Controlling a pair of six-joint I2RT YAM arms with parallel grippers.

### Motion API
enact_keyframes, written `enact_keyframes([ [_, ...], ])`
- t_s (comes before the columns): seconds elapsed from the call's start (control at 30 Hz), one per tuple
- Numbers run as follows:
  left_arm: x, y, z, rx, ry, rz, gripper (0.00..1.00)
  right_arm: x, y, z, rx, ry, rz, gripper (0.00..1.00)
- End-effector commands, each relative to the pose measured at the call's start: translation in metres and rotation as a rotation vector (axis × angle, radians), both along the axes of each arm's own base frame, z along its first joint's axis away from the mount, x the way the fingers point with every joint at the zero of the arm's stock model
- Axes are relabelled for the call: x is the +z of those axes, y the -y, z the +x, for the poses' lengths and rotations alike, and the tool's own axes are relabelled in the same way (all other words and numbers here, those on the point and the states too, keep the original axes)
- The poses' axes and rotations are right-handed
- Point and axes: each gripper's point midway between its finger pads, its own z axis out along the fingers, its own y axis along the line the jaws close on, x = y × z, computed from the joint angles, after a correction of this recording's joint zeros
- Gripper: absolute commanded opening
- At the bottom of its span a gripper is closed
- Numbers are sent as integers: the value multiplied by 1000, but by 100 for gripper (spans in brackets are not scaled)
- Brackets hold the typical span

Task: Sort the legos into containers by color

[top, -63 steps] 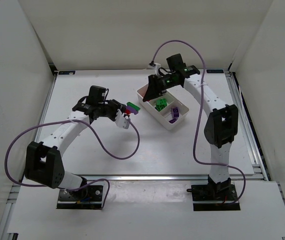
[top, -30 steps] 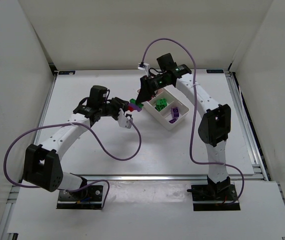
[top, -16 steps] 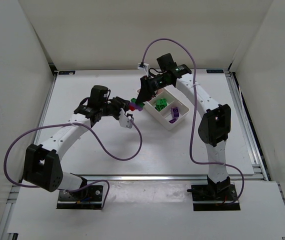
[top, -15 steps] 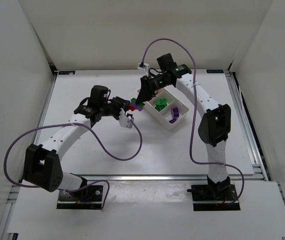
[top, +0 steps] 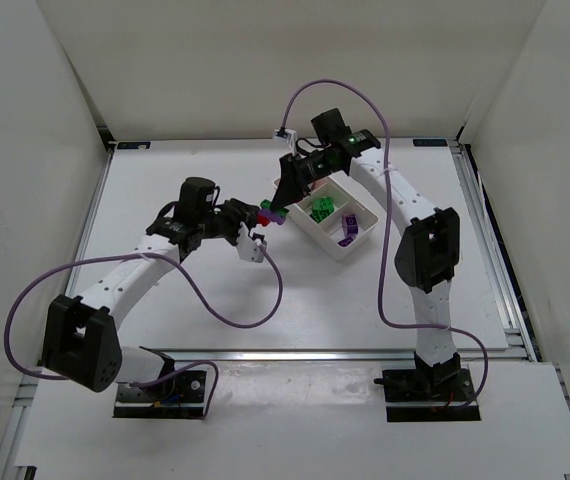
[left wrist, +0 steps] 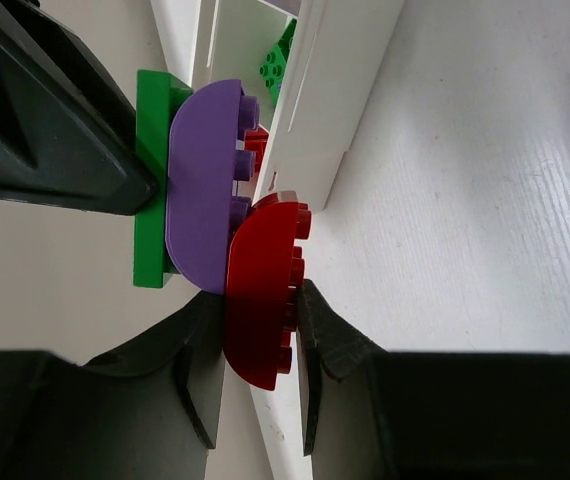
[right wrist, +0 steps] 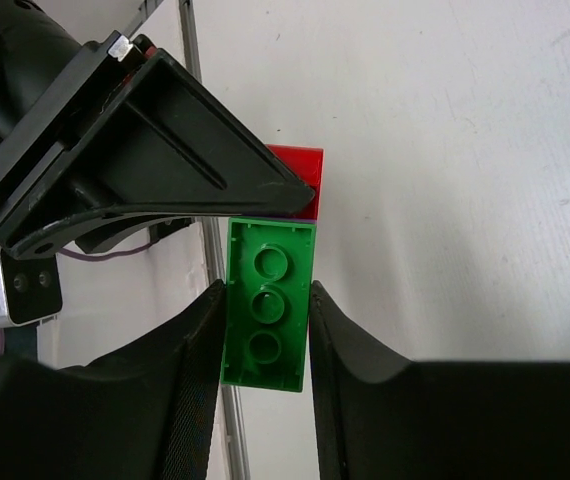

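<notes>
Lab: white-walled robot enclosure (top: 265, 60)

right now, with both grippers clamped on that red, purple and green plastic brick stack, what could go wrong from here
1. The left gripper is shut on the red half-round plastic brick and the right gripper on the flat green plastic plate. Neither grips the purple half-round plastic brick between them, so pulling apart may pop it loose.
2. The stack sits close beside the white plastic tray; a sudden release could knock its wall.
</notes>
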Motion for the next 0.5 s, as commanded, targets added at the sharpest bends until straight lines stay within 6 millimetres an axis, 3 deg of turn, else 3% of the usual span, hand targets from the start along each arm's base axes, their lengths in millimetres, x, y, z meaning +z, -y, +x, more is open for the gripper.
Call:
enact_keyframes([
  [0.0, 2, 1, -25, -44, -16, -7, 10, 29, -2, 11, -1, 102, 59, 0],
  [0.13, -1, -1, -39, -55, -28, -4, 10, 33, 5, 22, -30, 114, 63, 0],
  [0.47, -6, -2, -44, -30, -73, -10, 10, 38, 12, 28, -52, 130, 64, 0],
])
